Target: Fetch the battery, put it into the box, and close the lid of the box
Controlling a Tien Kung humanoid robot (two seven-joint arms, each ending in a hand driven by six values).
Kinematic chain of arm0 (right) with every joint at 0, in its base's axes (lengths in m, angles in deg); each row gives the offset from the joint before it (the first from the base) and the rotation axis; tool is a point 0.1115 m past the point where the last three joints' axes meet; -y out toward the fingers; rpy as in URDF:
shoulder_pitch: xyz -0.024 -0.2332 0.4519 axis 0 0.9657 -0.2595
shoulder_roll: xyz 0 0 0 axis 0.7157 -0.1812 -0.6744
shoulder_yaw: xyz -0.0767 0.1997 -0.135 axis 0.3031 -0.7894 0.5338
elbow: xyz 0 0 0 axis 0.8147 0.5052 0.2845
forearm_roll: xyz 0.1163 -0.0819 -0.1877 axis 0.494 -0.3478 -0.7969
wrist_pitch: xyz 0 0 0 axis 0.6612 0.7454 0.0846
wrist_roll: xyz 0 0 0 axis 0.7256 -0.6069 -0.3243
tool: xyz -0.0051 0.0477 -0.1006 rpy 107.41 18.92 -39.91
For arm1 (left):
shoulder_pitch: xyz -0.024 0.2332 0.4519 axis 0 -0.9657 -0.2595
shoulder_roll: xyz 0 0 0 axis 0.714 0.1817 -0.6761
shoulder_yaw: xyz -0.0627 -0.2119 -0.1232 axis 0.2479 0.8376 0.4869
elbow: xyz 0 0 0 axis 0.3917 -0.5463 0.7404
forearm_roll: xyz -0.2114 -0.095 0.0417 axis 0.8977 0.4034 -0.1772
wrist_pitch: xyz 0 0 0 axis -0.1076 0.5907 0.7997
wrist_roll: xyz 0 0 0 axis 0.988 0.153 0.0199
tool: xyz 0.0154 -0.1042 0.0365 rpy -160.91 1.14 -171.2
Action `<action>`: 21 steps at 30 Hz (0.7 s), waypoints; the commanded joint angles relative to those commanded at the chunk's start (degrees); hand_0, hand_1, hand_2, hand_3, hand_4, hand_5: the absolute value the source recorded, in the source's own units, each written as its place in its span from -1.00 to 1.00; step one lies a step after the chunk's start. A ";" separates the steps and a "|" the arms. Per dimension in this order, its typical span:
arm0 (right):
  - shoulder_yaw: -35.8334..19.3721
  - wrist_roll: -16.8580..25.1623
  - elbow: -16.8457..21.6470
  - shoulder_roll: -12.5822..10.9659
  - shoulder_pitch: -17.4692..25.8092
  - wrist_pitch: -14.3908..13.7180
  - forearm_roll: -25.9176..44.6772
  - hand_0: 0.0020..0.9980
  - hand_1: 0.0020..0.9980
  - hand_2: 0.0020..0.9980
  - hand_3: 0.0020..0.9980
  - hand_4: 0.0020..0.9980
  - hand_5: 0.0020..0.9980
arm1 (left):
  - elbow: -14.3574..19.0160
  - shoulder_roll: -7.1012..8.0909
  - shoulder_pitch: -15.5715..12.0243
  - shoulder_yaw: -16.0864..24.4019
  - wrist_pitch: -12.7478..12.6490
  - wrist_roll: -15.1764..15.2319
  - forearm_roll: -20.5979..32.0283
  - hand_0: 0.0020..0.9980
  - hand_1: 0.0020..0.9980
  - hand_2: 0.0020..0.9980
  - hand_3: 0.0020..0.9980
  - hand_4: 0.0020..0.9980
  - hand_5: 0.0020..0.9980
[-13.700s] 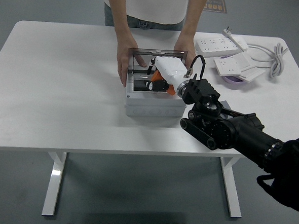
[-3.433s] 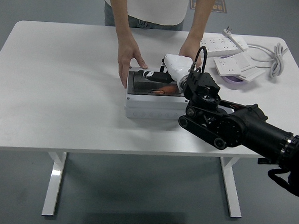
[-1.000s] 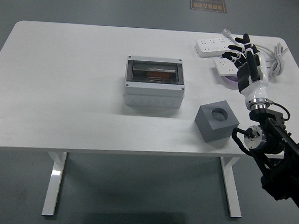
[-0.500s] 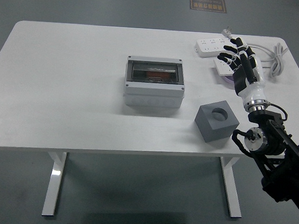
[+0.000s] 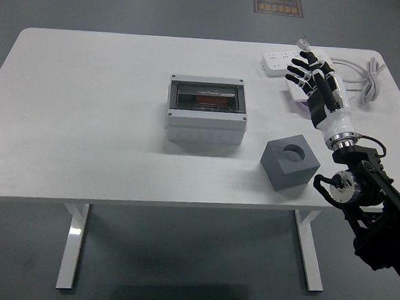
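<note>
The grey box (image 5: 206, 115) stands in the middle of the table with its clear lid down. Through the lid a dark battery with an orange part (image 5: 207, 99) shows inside. My right hand (image 5: 315, 77) is raised over the table's right side, well clear of the box, with its fingers spread and nothing in them. Its black arm (image 5: 367, 201) comes in from the lower right. No left arm shows, and no person stands at the far side.
A dark grey cube with a round hole (image 5: 291, 162) sits right of the box near the front. White power strips (image 5: 287, 60) and a coiled white cable (image 5: 367, 79) lie at the back right, partly behind my hand. The white table (image 5: 86, 116) spreads wide to the left.
The person who was at the box 3.4 s ago is gone and the lid is down. Over the last second my right hand has drifted a little left and tilted.
</note>
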 joint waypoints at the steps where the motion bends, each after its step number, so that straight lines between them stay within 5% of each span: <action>1: 0.00 -0.11 0.08 -0.05 0.03 0.04 -0.24 0.51 0.42 0.42 0.41 0.72 0.42 | -0.01 0.01 -0.02 -0.05 0.00 -0.01 0.07 0.04 0.32 0.04 0.11 -0.71 -1.00; 2: -0.02 -0.24 0.17 -0.09 0.05 0.07 -0.53 0.51 0.42 0.42 0.41 0.72 0.42 | -0.01 0.01 -0.03 -0.08 0.00 -0.02 0.13 0.04 0.32 0.04 0.11 -0.71 -1.00; 3: -0.01 -0.36 0.24 -0.14 0.05 0.08 -0.80 0.60 0.47 0.46 0.48 0.96 0.77 | -0.02 0.03 -0.03 -0.12 0.00 -0.03 0.17 0.04 0.32 0.05 0.10 -0.71 -1.00; 8: 0.21 -0.77 0.46 -0.45 -0.02 0.15 -1.65 0.60 0.47 0.46 0.48 0.96 0.77 | -0.07 0.21 0.01 -0.17 0.08 -0.07 0.15 0.04 0.32 0.05 0.10 -0.71 -1.00; 9: 0.23 -0.83 0.48 -0.51 0.01 0.14 -1.75 0.64 0.49 0.48 0.51 1.00 0.95 | -0.08 0.27 0.00 -0.16 0.11 -0.10 0.11 0.05 0.30 0.05 0.10 -0.71 -1.00; 21: -0.15 -1.44 1.14 -0.87 0.68 0.07 -2.83 0.66 0.49 0.48 0.52 1.00 1.00 | -0.21 0.65 -0.03 -0.09 0.51 -0.25 -0.19 0.05 0.29 0.03 0.11 -0.70 -1.00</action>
